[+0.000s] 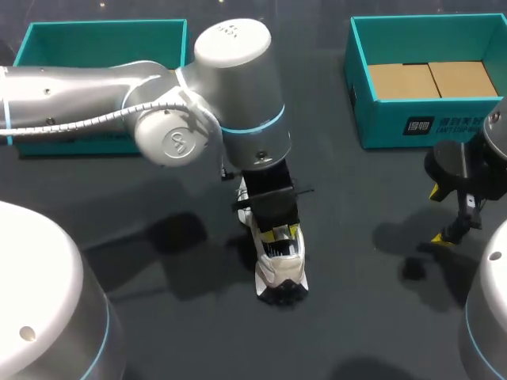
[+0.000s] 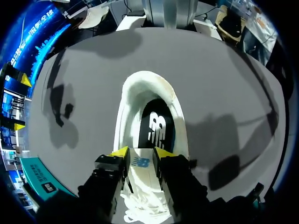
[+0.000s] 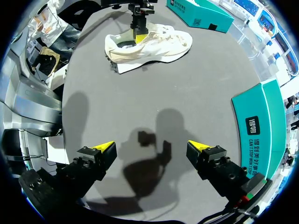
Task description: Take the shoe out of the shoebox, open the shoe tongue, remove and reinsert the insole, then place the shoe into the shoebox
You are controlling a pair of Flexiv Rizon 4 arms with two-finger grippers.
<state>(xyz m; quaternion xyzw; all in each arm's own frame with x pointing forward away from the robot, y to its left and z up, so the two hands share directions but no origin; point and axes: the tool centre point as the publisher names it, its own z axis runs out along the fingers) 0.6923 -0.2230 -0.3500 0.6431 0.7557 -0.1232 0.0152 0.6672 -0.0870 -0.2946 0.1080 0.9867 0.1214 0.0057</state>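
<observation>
The shoe (image 1: pixel 281 273) lies on the dark table (image 1: pixel 158 332) near the middle, outside both boxes, with its heel end closest to me and its toe pointing away under the left arm. The left gripper (image 2: pixel 141 153) stands right over it, its two yellow tips clamped from either side on the white tongue (image 2: pixel 140 164). Just past those tips the shoe's mouth is open, and the dark insole (image 2: pixel 156 127) lies flat inside. Off to the right, well apart from the shoe, the right gripper (image 3: pixel 150 147) hangs above bare table with its fingers spread wide and nothing between them. Along the far edge sit two open teal boxes. The left box (image 1: pixel 103 22) is partly hidden behind the left arm. The right box (image 1: pixel 396 123) holds flat brown cardboard (image 1: pixel 432 79).
</observation>
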